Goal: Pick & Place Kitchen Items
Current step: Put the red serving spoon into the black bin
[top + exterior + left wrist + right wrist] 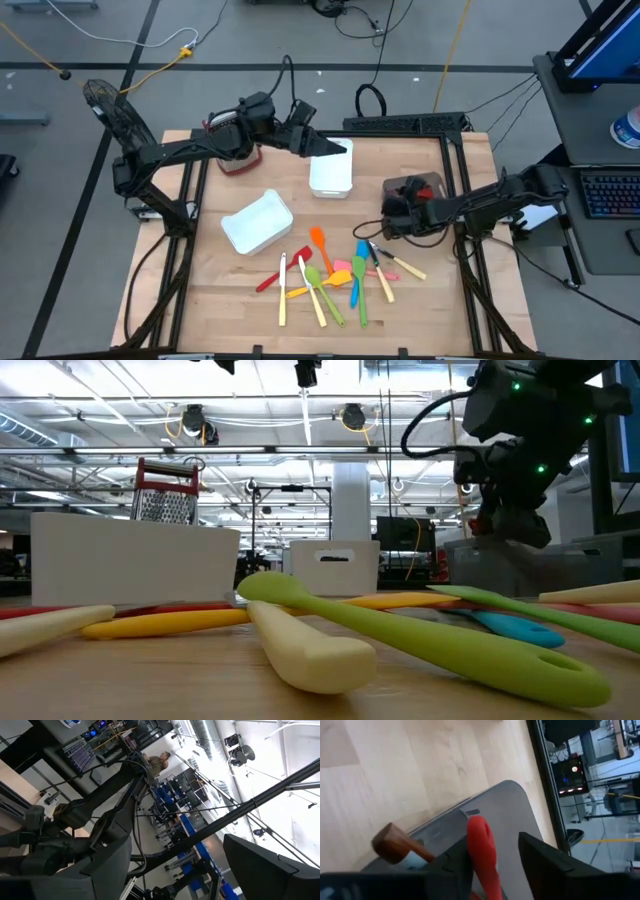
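Note:
Several slim utensils (330,275) in red, orange, green, blue, pink, yellow and cream lie flat near the table's near edge; in the low view a green one (430,640) lies across a cream one (300,645). My right gripper (393,215) (501,845) hangs open over the grey bin (408,188) (515,810). A red utensil (481,845) stands between its fingers, and a brown wooden utensil (395,845) lies in the bin. My left gripper (340,148) (177,840) is open and holds nothing, above the far white bin (330,175). My right gripper is open around the red utensil's end (479,832), which lies close against the inner side of one finger (456,857) with a clear gap to the other. I cannot tell whether that finger touches it. The utensil's lower part is hidden below the fingers.
A second white bin (257,222) (130,555) sits left of the middle, tilted to the table's edges. The metal grater with the red top (235,152) (165,495) stands at the far left under my left arm. Cables run along the table's far edge.

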Controlling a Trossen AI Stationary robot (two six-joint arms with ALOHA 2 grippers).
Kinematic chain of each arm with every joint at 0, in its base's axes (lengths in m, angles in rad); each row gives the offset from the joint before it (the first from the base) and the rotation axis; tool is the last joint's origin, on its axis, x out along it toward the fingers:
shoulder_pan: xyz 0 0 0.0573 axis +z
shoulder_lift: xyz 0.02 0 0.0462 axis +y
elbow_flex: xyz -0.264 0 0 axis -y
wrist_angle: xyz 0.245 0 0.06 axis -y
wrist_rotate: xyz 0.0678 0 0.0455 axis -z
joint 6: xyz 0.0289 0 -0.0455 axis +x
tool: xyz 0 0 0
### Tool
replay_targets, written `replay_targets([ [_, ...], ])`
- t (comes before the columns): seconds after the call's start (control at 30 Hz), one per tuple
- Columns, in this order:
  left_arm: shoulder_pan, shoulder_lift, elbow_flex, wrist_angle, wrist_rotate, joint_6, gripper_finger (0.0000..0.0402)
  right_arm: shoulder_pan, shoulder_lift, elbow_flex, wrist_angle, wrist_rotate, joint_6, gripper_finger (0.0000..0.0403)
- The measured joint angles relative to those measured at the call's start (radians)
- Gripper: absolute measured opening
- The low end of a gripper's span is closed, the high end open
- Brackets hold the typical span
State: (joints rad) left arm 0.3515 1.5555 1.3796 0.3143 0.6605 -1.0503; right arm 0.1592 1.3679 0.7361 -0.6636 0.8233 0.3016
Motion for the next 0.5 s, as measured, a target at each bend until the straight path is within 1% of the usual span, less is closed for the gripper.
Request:
replay_targets([
  [0.23,0.0,0.0,0.0,0.0,0.016,0.003,0.0322,0.046,-0.088,0.0,0.003,-0.03,-0.001,0.0194],
  [0.5,0.002,0.0,0.0,0.0,0.016,0.009,0.0313,0.065,-0.201,0.0,-0.001,-0.017,-0.026,0.0216],
])
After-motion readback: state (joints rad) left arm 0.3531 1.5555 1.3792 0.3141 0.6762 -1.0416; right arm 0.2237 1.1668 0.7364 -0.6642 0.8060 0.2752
